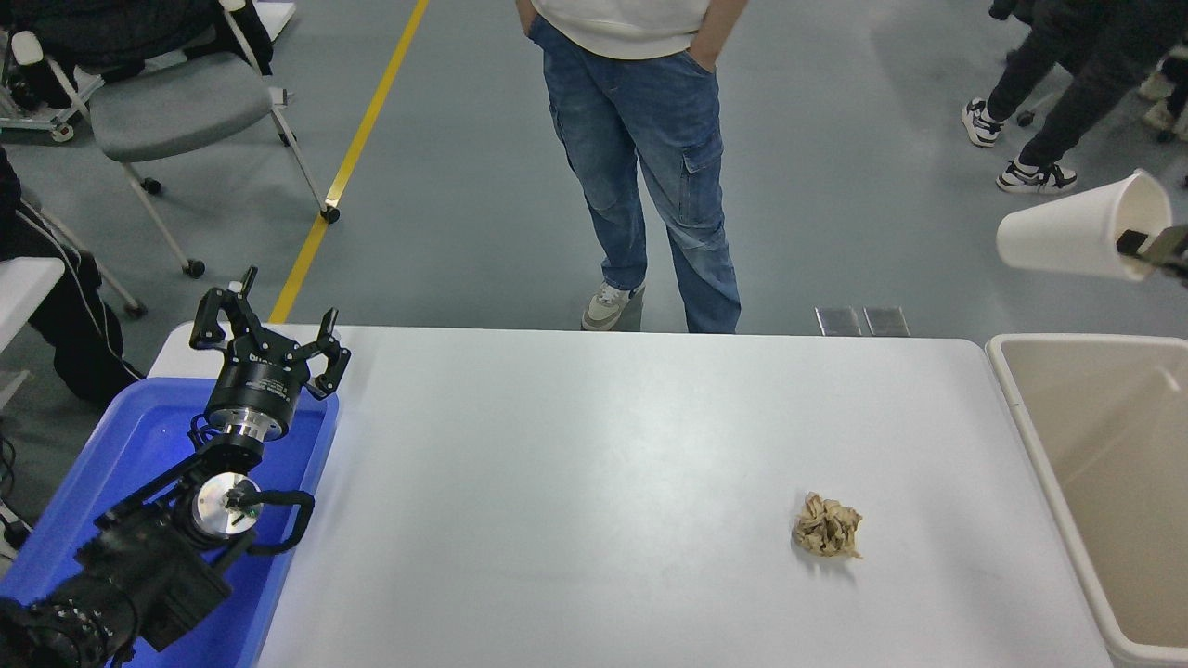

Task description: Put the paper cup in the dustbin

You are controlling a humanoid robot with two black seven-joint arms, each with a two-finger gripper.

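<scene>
White paper cup (1067, 241), beige dustbin (1039, 436), tan crumpled paper ball (827, 526), blue tray (121, 445), white table (594, 482), black left gripper (264, 334) are showing
</scene>
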